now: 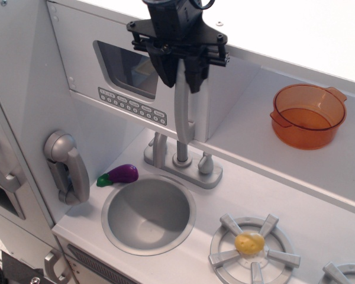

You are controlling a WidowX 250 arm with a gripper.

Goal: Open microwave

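The microwave (89, 65) is a light-grey compartment at the upper left, with a clear window (127, 68) and a row of small buttons (132, 105). Its tall grey bar handle (182, 112) runs down the door's right edge. My black gripper (181, 74) comes down from above at the handle's top. One finger is on each side of the bar, closed in against it. The door looks flat against the compartment.
An orange pot (309, 115) stands on the shelf to the right. Below the handle are a faucet (180, 160) and a round sink (148, 214). A purple eggplant (121, 174) and grey phone handset (68, 165) are at left. A burner (250, 242) holds a yellow piece.
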